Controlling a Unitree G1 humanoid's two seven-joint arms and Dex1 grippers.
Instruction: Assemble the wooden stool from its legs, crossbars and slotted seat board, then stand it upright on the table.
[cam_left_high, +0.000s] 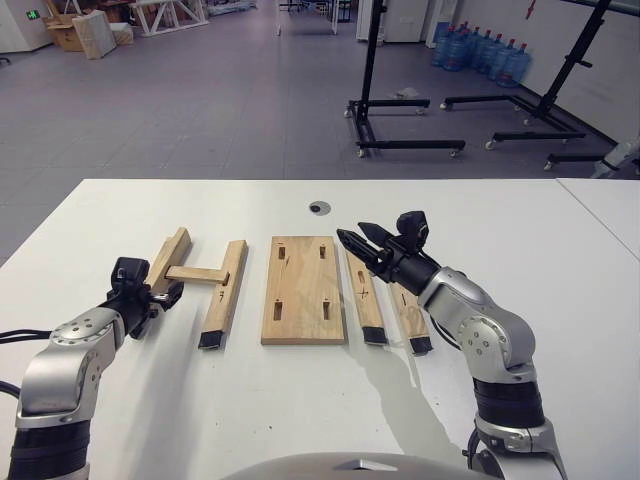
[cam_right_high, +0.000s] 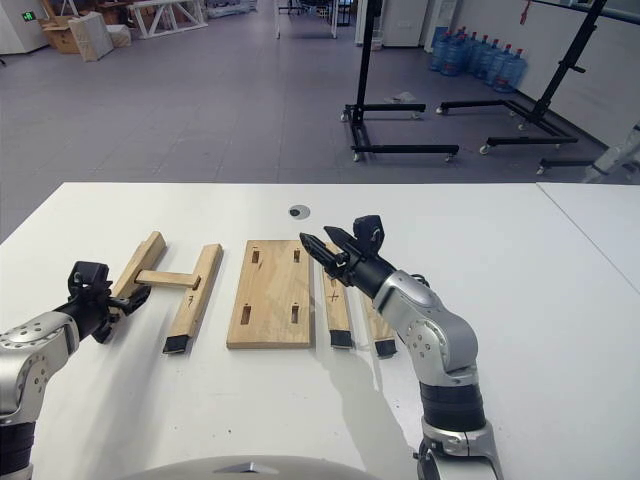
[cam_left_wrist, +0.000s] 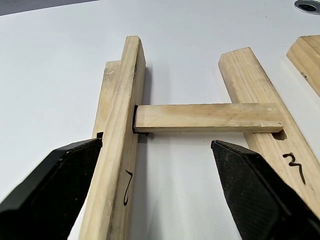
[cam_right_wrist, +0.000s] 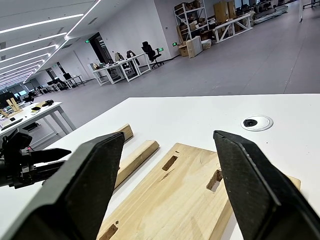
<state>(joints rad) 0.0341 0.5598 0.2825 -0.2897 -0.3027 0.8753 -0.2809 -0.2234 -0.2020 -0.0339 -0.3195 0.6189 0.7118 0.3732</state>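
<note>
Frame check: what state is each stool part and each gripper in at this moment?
Left gripper: open, astride the outer leg.
Right gripper: open, empty, above the table.
Pale wooden seat board: flat, four slots empty.
Outer left wooden leg: on edge, crossbar in its slot.
Short wooden crossbar: one end socketed, the other resting on the neighbouring leg.
Neighbouring leg: flat.
Two right-hand wooden legs: flat, unjoined.

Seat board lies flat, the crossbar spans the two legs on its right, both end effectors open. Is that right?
No. The left eye view shows the crossbar spanning the two legs left of the seat board. The board lies flat, and the left end effector and right end effector are open.
</note>
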